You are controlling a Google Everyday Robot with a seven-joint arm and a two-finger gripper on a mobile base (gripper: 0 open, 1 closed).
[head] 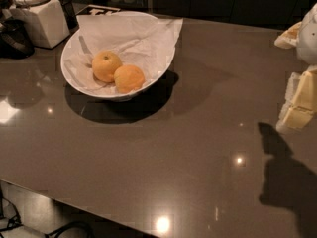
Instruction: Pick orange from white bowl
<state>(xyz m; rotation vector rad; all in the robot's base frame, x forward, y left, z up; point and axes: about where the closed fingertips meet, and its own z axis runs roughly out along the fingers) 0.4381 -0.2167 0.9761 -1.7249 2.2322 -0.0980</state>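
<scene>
The orange [129, 78] is round and deep orange. It lies in the white bowl [157, 72], on the crumpled white paper lining, towards the bowl's front. It touches a paler yellow-orange fruit [106, 66] with a dark stem dimple, which lies just left and behind it. The bowl stands on the brown glossy table at the back left. My gripper [298, 105] is at the right edge of the view, well to the right of the bowl and above the table. It holds nothing that I can see.
A white square container [43, 20] with stacked dishes on top stands behind the bowl at the far left, next to a dark jug [15, 37]. The gripper's shadow [287, 177] falls on the table at the right. The table's front edge [99, 209] runs along the bottom left.
</scene>
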